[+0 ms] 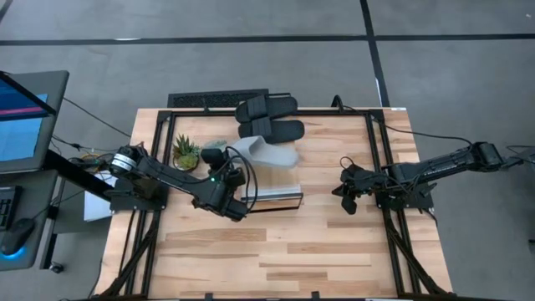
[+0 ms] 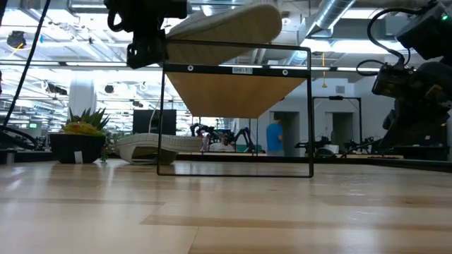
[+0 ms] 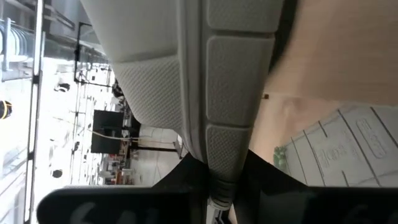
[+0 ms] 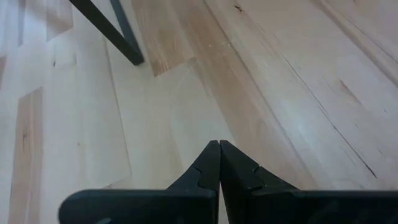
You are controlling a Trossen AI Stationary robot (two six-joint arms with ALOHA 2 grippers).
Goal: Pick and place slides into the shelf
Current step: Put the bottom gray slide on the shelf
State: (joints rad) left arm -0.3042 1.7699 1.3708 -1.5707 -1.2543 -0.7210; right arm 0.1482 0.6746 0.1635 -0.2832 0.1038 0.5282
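My left gripper [image 1: 224, 160] is shut on a pale grey-green slide [image 1: 269, 153], which it holds over the light-wood shelf [image 1: 278, 197]. In the low view the slide [image 2: 233, 25] slants up to the right just above the shelf [image 2: 236, 92], with the left gripper [image 2: 145, 32] at its left end. A second pale slide [image 2: 152, 148] lies flat on the table beside the shelf. Two black slides [image 1: 267, 107] [image 1: 274, 130] lie side by side at the table's far edge. My right gripper [image 1: 349, 196] waits shut over the table's right half, touching nothing. My left gripper holds the pale slide by the end toward the table's left, its sole [image 3: 225, 163] pinched between the two fingers [image 3: 186, 180]. The slide slants up from the fingers toward the table's right, over the shelf's top. Whether it touches the shelf, I cannot tell.
A potted plant [image 1: 185, 153] stands on the table left of the shelf, close to my left arm. Black frame rails [image 1: 372, 159] run along the table's sides. The near half of the wooden table [image 1: 284, 251] is bare.
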